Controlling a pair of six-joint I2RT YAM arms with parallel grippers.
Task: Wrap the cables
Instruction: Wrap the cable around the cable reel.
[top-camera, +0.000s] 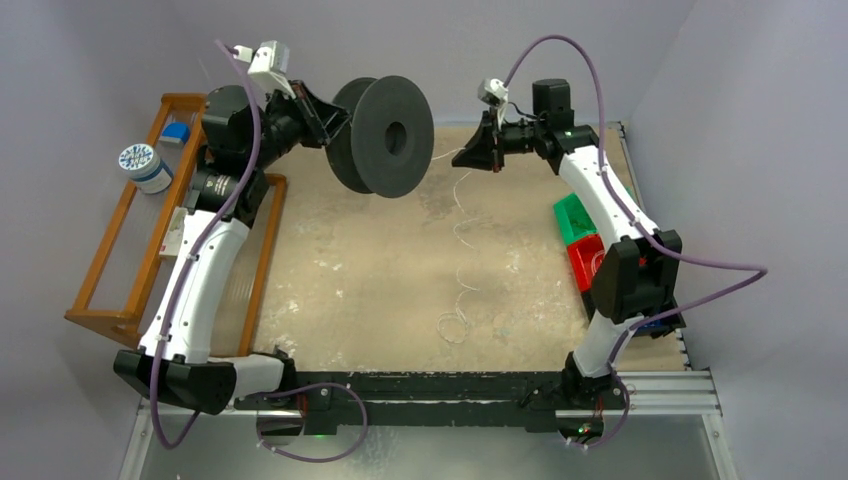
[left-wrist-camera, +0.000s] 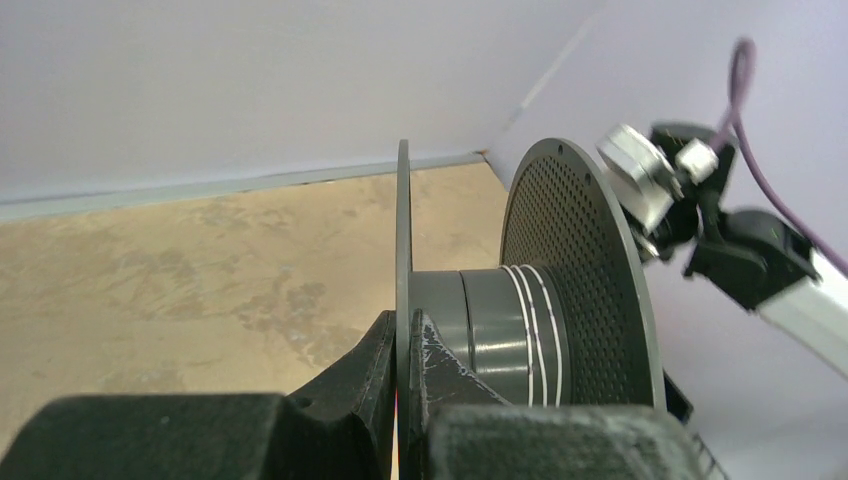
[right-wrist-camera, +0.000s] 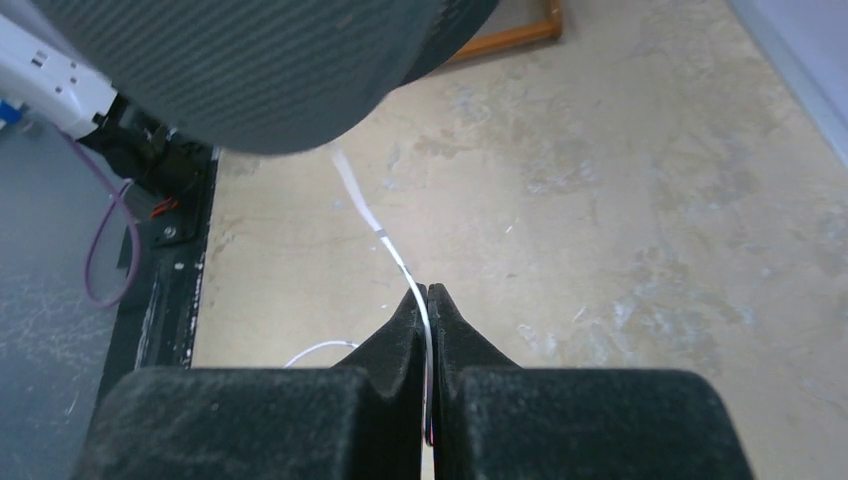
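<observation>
My left gripper (top-camera: 335, 125) holds a dark grey spool (top-camera: 385, 135) in the air over the far left of the table. In the left wrist view that gripper (left-wrist-camera: 405, 325) is shut on the spool's thin near flange (left-wrist-camera: 403, 230). Three turns of the thin whitish cable (left-wrist-camera: 535, 330) lie round the core. My right gripper (top-camera: 470, 155) hovers just right of the spool. In the right wrist view it (right-wrist-camera: 428, 292) is shut on the cable (right-wrist-camera: 370, 215), which runs up under the spool (right-wrist-camera: 260, 70). The rest of the cable (top-camera: 462, 235) trails down the table into loose loops (top-camera: 455, 325).
A wooden frame tray (top-camera: 120, 260) stands along the left edge, with a white and blue tub in it. Green and red bins (top-camera: 580, 235) sit at the right under the right arm. A black rail (top-camera: 450, 385) runs along the near edge.
</observation>
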